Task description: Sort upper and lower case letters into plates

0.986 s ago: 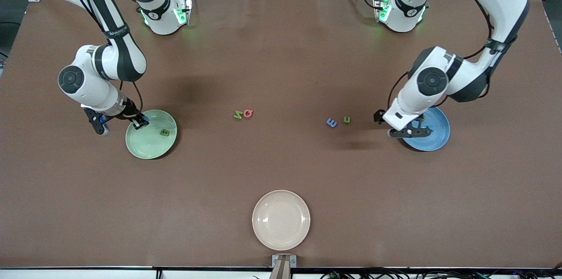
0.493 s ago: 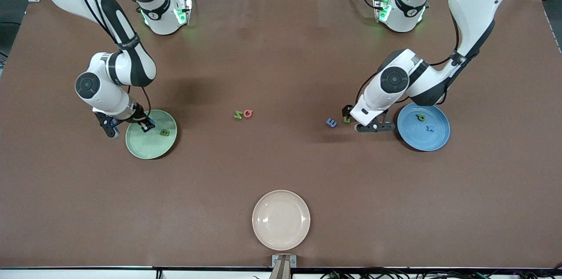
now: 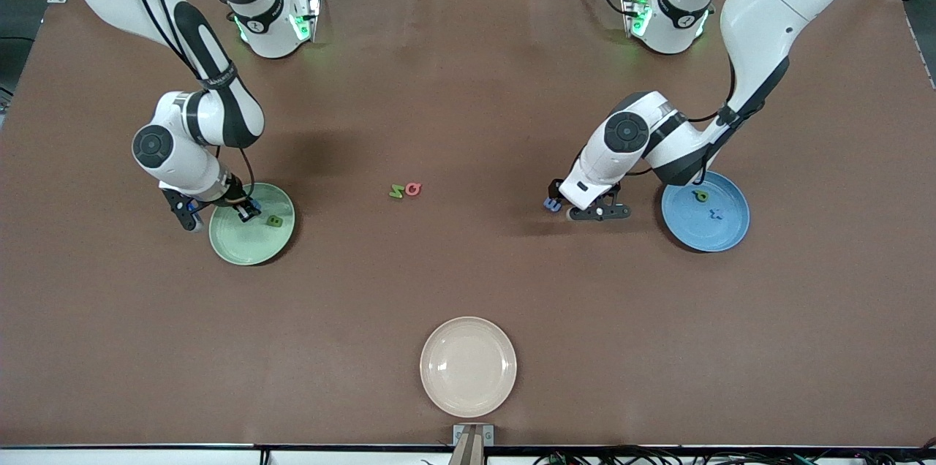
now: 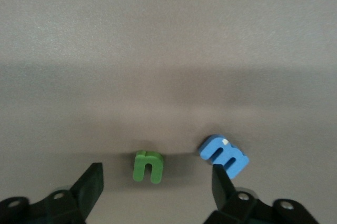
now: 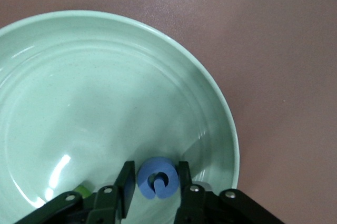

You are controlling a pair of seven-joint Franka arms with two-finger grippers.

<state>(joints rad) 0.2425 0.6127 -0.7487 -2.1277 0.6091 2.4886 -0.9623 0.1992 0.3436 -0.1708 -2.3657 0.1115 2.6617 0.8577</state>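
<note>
**A:** What lies lowest in the front frame?

**B:** A cream plate (image 3: 468, 366) at the lower centre, with nothing on it. It takes no part in the sort.

**A:** And at mid-height?

**B:** Toward the right arm's end is the pale green plate (image 3: 252, 240), with a green B (image 3: 274, 221) on it. The right hand (image 5: 156, 165) hangs low over that plate, its fingers (image 5: 126, 182) pressed to both sides of a blue C (image 5: 156, 182). The blue plate (image 3: 724, 231) sits toward the left arm's end and carries a green p (image 3: 700, 195) and a blue t (image 3: 715, 214).

**A:** Where is the left hand?

**B:** The left hand (image 4: 156, 182) is down at the surface (image 3: 468, 85) beside the blue plate, with its fingers spread wide. A green u (image 4: 148, 166) sits between them, and a blue m (image 4: 224, 155) lies just by one finger.

**A:** How should it close?

**B:** I would centre it on the u first. That way the finger by the m neither nudges that letter nor catches it. The right hand should let go while low, then rise straight up.

**A:** What is higher in the frame?

**B:** A green N (image 3: 396, 191) touches a red Q (image 3: 414, 189) near the centre, both unsorted
</note>
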